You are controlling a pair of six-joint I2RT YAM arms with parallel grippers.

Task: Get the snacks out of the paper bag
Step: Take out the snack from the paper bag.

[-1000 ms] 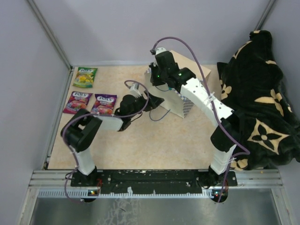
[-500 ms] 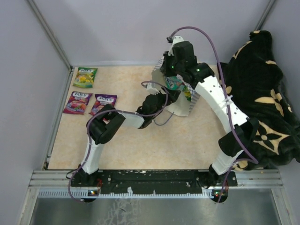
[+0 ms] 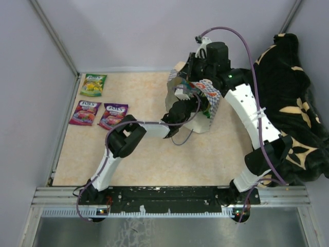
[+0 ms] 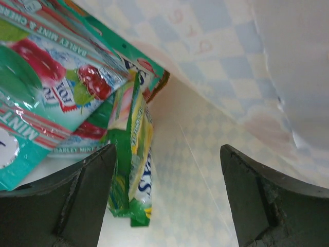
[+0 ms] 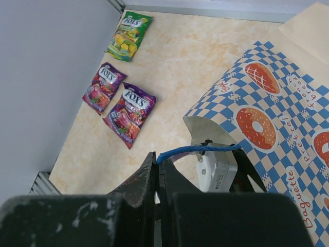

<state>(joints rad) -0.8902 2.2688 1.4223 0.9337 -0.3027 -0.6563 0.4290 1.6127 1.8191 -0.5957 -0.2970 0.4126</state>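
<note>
The paper bag (image 3: 208,105) is held tilted at the back of the table, its checkered band with orange donuts showing in the right wrist view (image 5: 267,118). My right gripper (image 5: 158,160) is shut on its blue cord handle (image 5: 198,149) and holds the mouth open. My left gripper (image 4: 167,198) is open inside the bag. A green-yellow snack packet (image 4: 131,164) hangs by its left finger (image 4: 77,206), with a teal packet (image 4: 46,87) behind. Three snacks lie on the table at the left: one green (image 3: 93,84) and two purple (image 3: 86,111) (image 3: 113,115).
A black-and-tan blanket (image 3: 288,113) is heaped along the right side. Grey walls close the back and the left. The left arm's elbow (image 3: 126,141) sits over the middle of the tan table (image 3: 154,170).
My right gripper has lifted the bag by its handle and drawn it right and back. My left arm has stretched right, and its gripper has gone into the bag's mouth.
</note>
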